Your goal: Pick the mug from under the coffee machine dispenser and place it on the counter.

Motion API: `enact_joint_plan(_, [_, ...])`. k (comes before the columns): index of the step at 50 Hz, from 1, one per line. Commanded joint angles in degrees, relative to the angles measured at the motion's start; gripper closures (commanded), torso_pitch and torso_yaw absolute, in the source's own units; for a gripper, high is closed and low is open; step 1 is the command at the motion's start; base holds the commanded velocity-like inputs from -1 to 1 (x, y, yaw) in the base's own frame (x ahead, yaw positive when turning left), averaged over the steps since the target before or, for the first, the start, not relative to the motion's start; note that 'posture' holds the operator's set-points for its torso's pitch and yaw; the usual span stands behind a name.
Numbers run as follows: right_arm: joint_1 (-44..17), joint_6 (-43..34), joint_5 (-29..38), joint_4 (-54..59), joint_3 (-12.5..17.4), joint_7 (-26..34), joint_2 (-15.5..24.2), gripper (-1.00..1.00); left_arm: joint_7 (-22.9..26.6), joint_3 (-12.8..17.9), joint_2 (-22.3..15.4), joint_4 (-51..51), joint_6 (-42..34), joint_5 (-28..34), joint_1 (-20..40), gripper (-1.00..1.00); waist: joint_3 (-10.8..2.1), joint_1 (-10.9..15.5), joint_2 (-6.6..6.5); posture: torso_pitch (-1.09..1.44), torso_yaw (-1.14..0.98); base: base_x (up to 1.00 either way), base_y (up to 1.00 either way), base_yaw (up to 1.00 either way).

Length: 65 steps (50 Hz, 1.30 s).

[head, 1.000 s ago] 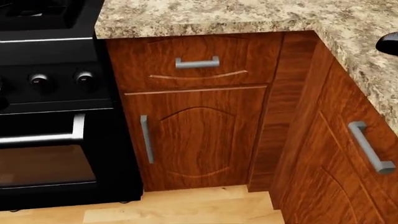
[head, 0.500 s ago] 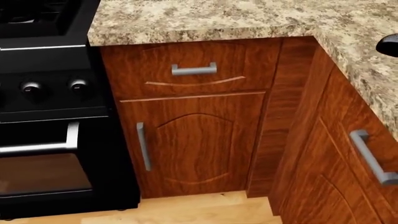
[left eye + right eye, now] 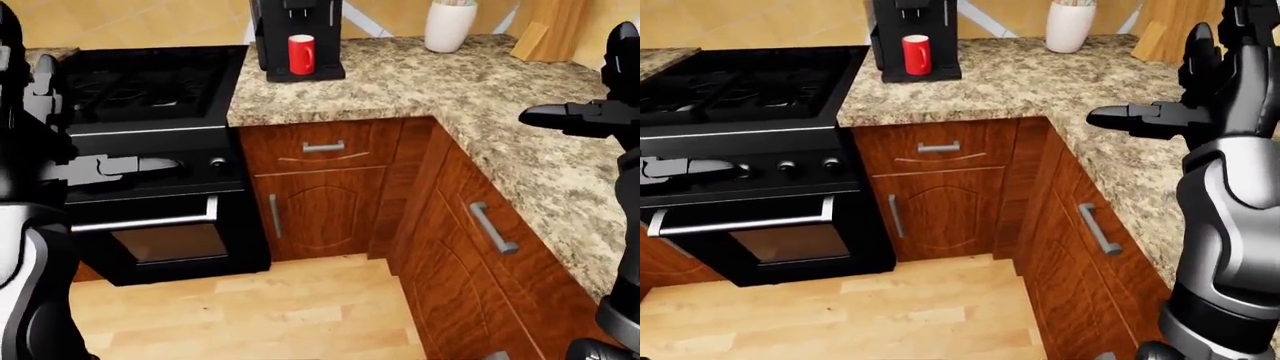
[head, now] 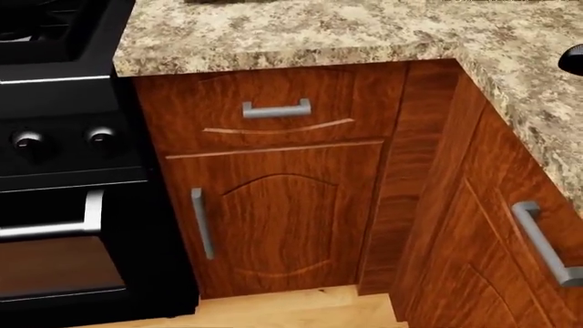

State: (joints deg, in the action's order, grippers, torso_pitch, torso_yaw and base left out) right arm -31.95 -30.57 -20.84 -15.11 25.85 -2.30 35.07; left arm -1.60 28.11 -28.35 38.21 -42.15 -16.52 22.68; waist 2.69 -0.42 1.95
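Camera shifted since half a second ago: in the head view the whole scene slid left and down, drawer handle and oven knobs included. That's robot motion, nothing on the bench moved.

Largest first. Bench (image 3: 420, 82): L-shaped, speckled beige-brown granite-look top, matte, square edge. Below it, cabinets (image 4: 282, 205) in glossy red-brown wood grain, arched door panel, brushed-metal bar handles (image 4: 276, 108). Stove (image 3: 150, 142): flat black, gas grates on top, two round knobs, long silver oven bar, dark glass door. Floor (image 3: 250, 315): pale wood planks.

Right hand (image 3: 1160, 116): black, jointed, held above the right run of the bench, fingers (image 3: 1120, 116) pointing up, thumb stretched out toward the view's left, spread, gripping nothing. Left hand (image 3: 110, 169): grey-black, over the stove face, fingers (image 3: 150, 163) extended up, also empty.

Coffee machine (image 3: 295, 37): boxy black body with a tray base, at top of the eye views, well beyond and left of the right fingers, up and right of the left fingers. Vase (image 3: 449, 24): white, rounded, smooth, right of the machine. Wooden block (image 3: 530, 41): tan, slanted, far top right.

Mug (image 3: 301, 54): small red cylinder, glossy, upright on the machine's tray under the dispenser, well apart from both hands.
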Motion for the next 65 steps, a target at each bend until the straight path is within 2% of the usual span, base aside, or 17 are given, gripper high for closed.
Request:
enact_joint_plan(1, [-1.8, 1.7, -0.2, -2.1, 0.0, 0.3, 0.9, -1.00, -0.5, 1.7, -1.2, 1.4, 1.7, 0.5, 1.3, -1.00, -1.27, 0.5, 0.11, 0.00, 0.00, 0.08, 0.00, 0.00])
enact_joint_plan(6, [-1.8, 1.7, -0.2, -2.0, 0.0, 0.3, 1.0, -1.00, -0.6, 1.7, -1.3, 1.3, 1.9, 0.5, 1.1, -1.00, -0.33, 0.3, -3.09, 0.00, 0.00, 0.08, 0.00, 0.00])
enact_joint_plan(9, [-1.8, 1.7, -0.2, -1.9, 0.0, 0.3, 1.0, -1.00, -0.6, 1.7, -1.4, 1.3, 1.8, 0.5, 1.3, -1.00, -1.84, -0.3, -6.40, 0.00, 0.00, 0.08, 0.00, 0.00])
enact_joint_plan(17, [-1.9, 1.7, -0.1, -1.9, -0.1, 0.3, 1.1, -1.00, -0.6, 1.9, -1.6, 1.3, 1.7, 0.3, 1.3, -1.00, -0.85, 0.6, -2.83, 0.00, 0.00, 0.09, 0.00, 0.00])
enact_joint_plan(21, [-1.9, 1.6, -0.1, -2.0, 0.0, 0.3, 1.1, -1.00, -0.6, 2.0, -1.7, 1.2, 1.8, 0.3, 1.2, -1.00, -1.57, 0.9, 2.33, 0.00, 0.00, 0.09, 0.00, 0.00])
enact_joint_plan(22, [-1.9, 1.5, -0.2, -2.0, 0.0, 0.3, 1.1, -1.00, -0.6, 2.0, -1.7, 1.3, 1.7, 0.2, 1.3, -1.00, -0.95, 0.5, 0.69, 0.00, 0.00, 0.09, 0.00, 0.00])
enact_joint_plan(30, [-2.0, 1.4, 0.1, -2.2, 0.0, 0.4, 1.2, -1.00, -0.7, 2.1, -1.8, 1.4, 1.4, 0.1, 1.4, -1.00, -0.31, 0.5, -1.88, 0.00, 0.00, 0.09, 0.00, 0.00])
enact_joint_plan(34, [-2.1, 1.3, 0.0, -2.2, 0.1, 0.3, 1.3, -1.00, -0.8, 2.1, -1.9, 1.4, 1.4, 0.1, 1.4, -1.00, -1.51, 0.0, -7.39, 0.00, 0.00, 0.10, 0.00, 0.00])
enact_joint_plan(35, [-2.1, 1.2, -0.1, -2.3, 0.1, 0.3, 1.4, -1.00, -0.8, 2.2, -2.0, 1.4, 1.3, 0.0, 1.5, -1.00, -1.04, 0.6, -4.96, 0.00, 0.00, 0.09, 0.00, 0.00])
enact_joint_plan(37, [-2.0, 1.3, 0.0, -2.3, 0.0, 0.3, 1.3, -1.00, -0.7, 2.3, -2.0, 1.5, 1.4, 0.0, 1.3, -1.00, -0.98, 0.6, -5.61, 0.00, 0.00, 0.10, 0.00, 0.00])
enact_joint_plan(43, [-2.0, 1.5, 0.1, -2.1, 0.0, 0.3, 1.2, -1.00, -0.8, 2.2, -1.9, 1.3, 1.6, 0.0, 1.2, -1.00, -0.78, 0.8, -2.46, 0.00, 0.00, 0.10, 0.00, 0.00])
enact_joint_plan(47, [-2.0, 1.3, 0.1, -2.3, 0.0, 0.3, 1.3, -1.00, -0.7, 2.2, -1.9, 1.3, 1.7, 0.1, 1.1, -1.00, -1.06, 1.0, 2.40, 0.00, 0.00, 0.10, 0.00, 0.00])
enact_joint_plan(48, [-2.0, 1.2, 0.1, -2.4, 0.1, 0.3, 1.3, -1.00, -0.7, 2.2, -1.8, 1.3, 1.7, 0.1, 1.1, -1.00, -0.88, 0.5, 0.21, 0.00, 0.00, 0.10, 0.00, 0.00])
enact_joint_plan(50, [-2.0, 1.4, 0.1, -2.2, 0.1, 0.3, 1.3, -1.00, -0.8, 2.3, -1.9, 1.3, 1.6, 0.1, 1.2, -1.00, -0.99, 0.6, 1.00, 0.00, 0.00, 0.10, 0.00, 0.00])
enact_joint_plan(56, [-2.1, 1.4, 0.0, -2.1, 0.2, 0.3, 1.4, -1.00, -0.9, 2.1, -1.9, 1.5, 1.4, 0.1, 1.3, -1.00, -0.20, 0.4, -2.16, 0.00, 0.00, 0.10, 0.00, 0.00])
enact_joint_plan(60, [-2.0, 1.4, 0.0, -2.1, 0.1, 0.3, 1.4, -1.00, -0.9, 2.2, -1.9, 1.6, 1.5, 0.1, 1.2, -1.00, -1.75, -0.4, -6.49, 0.00, 0.00, 0.10, 0.00, 0.00])
enact_joint_plan(65, [-2.0, 1.4, 0.0, -2.2, 0.1, 0.3, 1.4, -1.00, -0.8, 2.3, -1.8, 1.8, 1.4, 0.1, 1.0, -1.00, -1.26, 0.5, -4.49, 0.00, 0.00, 0.10, 0.00, 0.00])
